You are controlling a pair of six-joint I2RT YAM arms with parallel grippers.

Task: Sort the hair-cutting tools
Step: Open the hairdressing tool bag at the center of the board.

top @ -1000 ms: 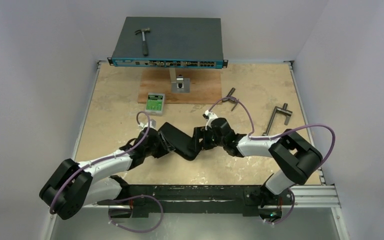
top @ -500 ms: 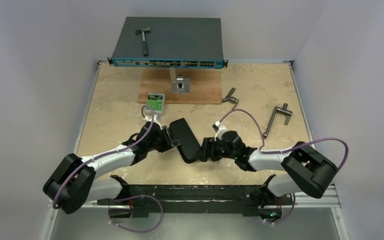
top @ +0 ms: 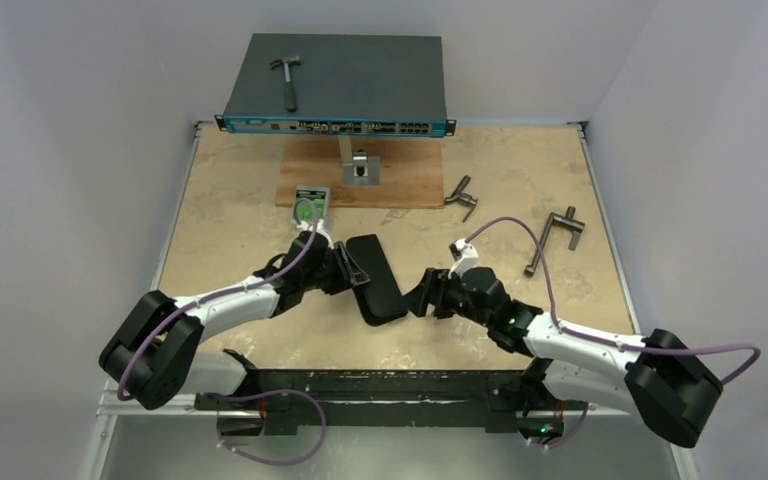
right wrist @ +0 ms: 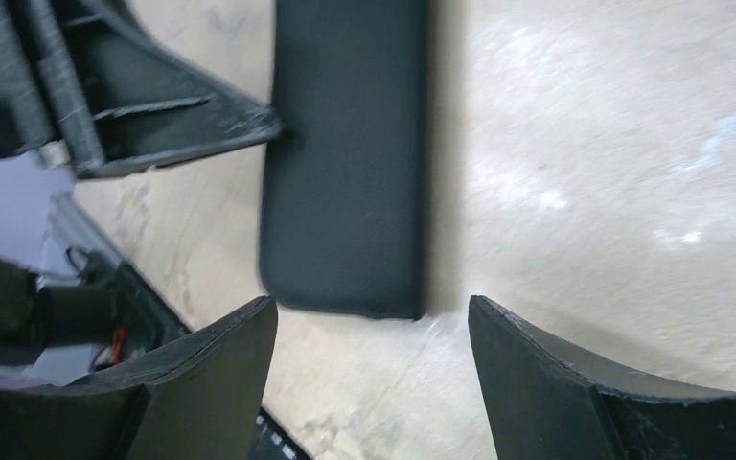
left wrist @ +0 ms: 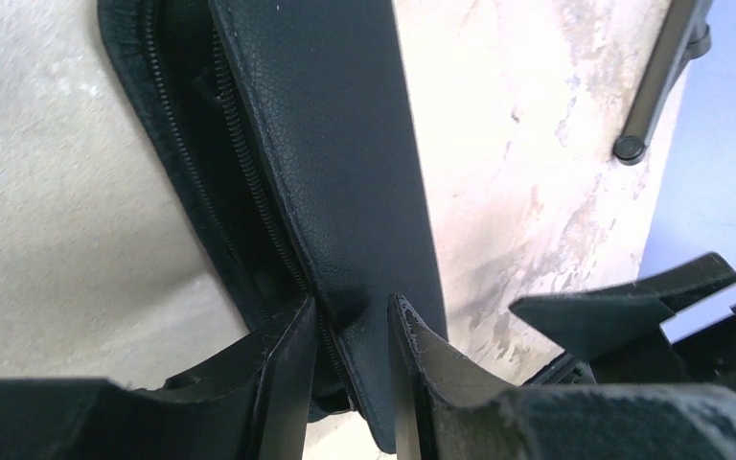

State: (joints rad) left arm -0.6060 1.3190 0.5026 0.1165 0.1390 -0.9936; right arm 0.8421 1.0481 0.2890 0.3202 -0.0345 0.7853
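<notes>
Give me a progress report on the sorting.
Done: nothing visibly sorted; no hair tools show. In hand: left end effector pinches the black zip case, its zip looking parted; right end effector open beside it. Left: seemingly all the sorting.

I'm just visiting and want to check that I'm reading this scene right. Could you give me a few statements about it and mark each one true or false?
1. The left claw is clamped on an edge of the black zip pouch. True.
2. The right claw grips the pouch too. False: it is open by the pouch's end and holds nothing.
3. The hammer lies on the tan table. False: it lies on the dark box at the back.
4. Two grey T-handle tools lie right of the pouch. True.
</notes>
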